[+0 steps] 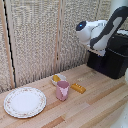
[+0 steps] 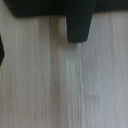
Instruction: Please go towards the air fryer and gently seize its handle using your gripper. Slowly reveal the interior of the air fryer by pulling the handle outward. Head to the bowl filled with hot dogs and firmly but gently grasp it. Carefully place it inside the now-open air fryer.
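Work surface: a light wooden tabletop (image 1: 95, 107) of joined planks, pale with visible grain, running across the exterior view. Backdrop: tall woven screen panels (image 1: 35, 35) in a beige, reed-like texture, divided by light wooden uprights and closing off the room behind the table. Air fryer (image 1: 112, 60): large glossy black box standing on the table at the exterior view's right, close to the screen. Robot arm (image 1: 97, 32): white with black joints, reaching down from the upper right of the exterior view and hanging in front of the air fryer's upper part; its gripper is hidden in this view, and whether the fingers are spread or pressed together cannot be told. Bowl (image 1: 58, 78): small, shallow, whitish, on the table near the middle, well apart from the air fryer, holding yellow-orange hot dogs. Pink cup (image 1: 62, 90): upright, just in front of the bowl. Yellow-orange stick (image 1: 78, 88): lying flat just beside the cup, on its air fryer side. Floral-rimmed plate (image 1: 25, 102): large, white, at the exterior view's left. Wrist view: blurred pale wood grain, a dark edge of the appliance, and the handle (image 2: 79, 22), a short black bar jutting over the wood.
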